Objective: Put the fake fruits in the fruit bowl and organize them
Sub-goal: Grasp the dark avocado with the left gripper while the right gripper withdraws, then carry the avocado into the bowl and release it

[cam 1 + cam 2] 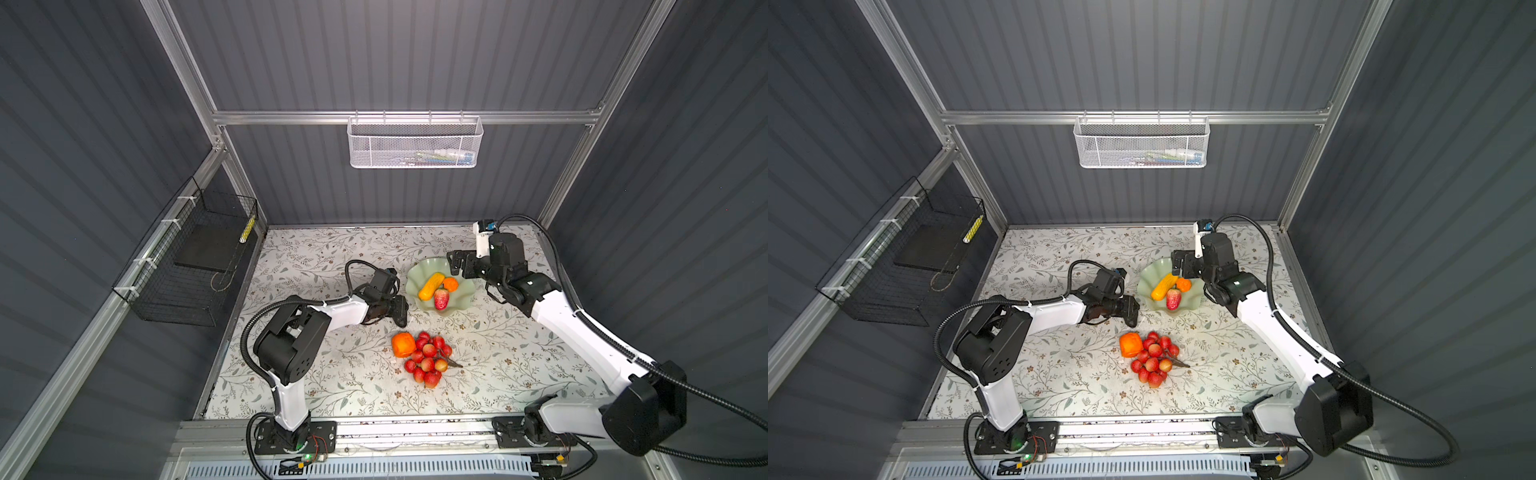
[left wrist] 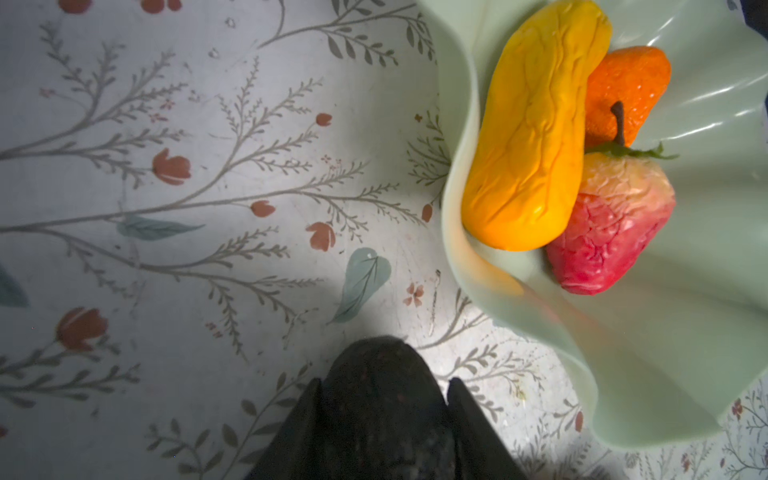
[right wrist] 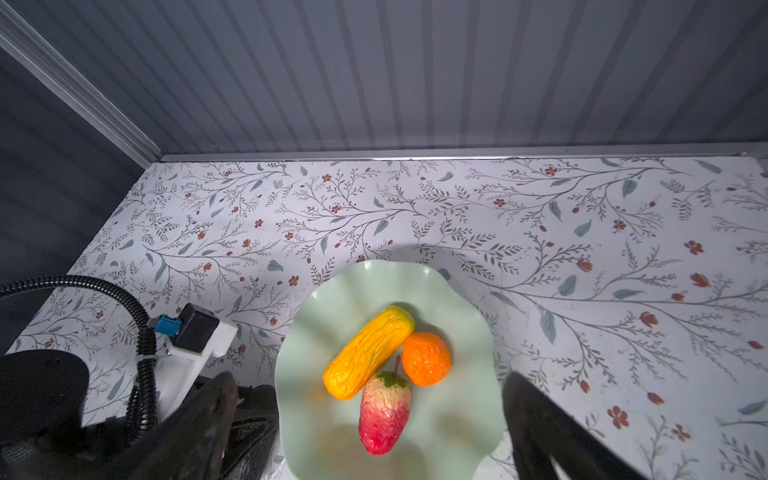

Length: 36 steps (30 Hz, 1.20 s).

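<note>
My left gripper [image 2: 385, 382] grasped the avocado [image 2: 374, 365] beside the fruit bowl [image 2: 623, 374], likely to add it; my right gripper [image 3: 370, 376] hung released.

- The avocado [image 2: 380, 399] sits between the fingers of my left gripper [image 1: 400, 311].
- The fruit bowl [image 1: 461, 299] stands on the table [image 1: 332, 374], just ahead of my left gripper and below the tips of my right gripper [image 1: 454, 264].
- In the bowl, the yellow fruit [image 1: 431, 286] lies on my left gripper's side.
- The tangerine [image 1: 451, 284] touches the yellow fruit on my right gripper's side.
- The strawberry [image 1: 441, 299] leans on the yellow fruit, nearer to me.
- Back toward me from both grippers, the persimmon [image 1: 403, 345] touches the bunch of grapes [image 1: 430, 359] on the table, with the persimmon on my left gripper's side.
</note>
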Each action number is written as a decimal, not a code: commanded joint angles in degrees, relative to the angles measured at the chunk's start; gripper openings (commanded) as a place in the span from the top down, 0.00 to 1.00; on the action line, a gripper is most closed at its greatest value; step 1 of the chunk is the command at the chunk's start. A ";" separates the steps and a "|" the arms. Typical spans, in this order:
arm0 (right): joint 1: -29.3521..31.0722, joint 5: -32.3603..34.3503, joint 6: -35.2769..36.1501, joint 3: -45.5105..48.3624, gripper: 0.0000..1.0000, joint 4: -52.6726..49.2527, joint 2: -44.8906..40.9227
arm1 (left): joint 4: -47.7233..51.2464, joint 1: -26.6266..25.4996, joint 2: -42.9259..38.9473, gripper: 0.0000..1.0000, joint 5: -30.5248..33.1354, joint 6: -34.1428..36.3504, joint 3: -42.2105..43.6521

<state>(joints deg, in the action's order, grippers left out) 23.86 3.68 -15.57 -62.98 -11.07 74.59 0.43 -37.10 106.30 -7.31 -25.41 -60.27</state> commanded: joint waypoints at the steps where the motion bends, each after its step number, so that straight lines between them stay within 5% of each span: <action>1: -0.72 1.36 -1.02 0.76 0.01 1.42 -0.89 | 5.21 -0.34 -0.12 0.67 1.04 0.97 -0.31; 8: -2.05 0.23 -2.29 3.10 0.01 3.83 -1.47 | 13.30 -0.34 -12.04 0.71 9.57 7.07 -0.49; 13: -3.19 -0.67 -3.67 3.79 0.01 5.27 -2.20 | 16.90 -0.34 -14.76 0.71 9.60 14.16 -7.66; 26: -5.40 -1.73 -5.17 8.73 0.01 5.63 -8.94 | 20.30 -1.37 7.29 0.71 2.97 23.84 -33.86; 36: -5.77 -1.77 -4.55 8.89 0.01 3.77 -10.07 | 19.56 -1.91 15.91 0.60 2.34 23.64 -39.50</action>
<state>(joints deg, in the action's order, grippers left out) 18.39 2.52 -20.56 -54.00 -6.26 64.97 19.53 -38.61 121.43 -3.92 -2.74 -97.06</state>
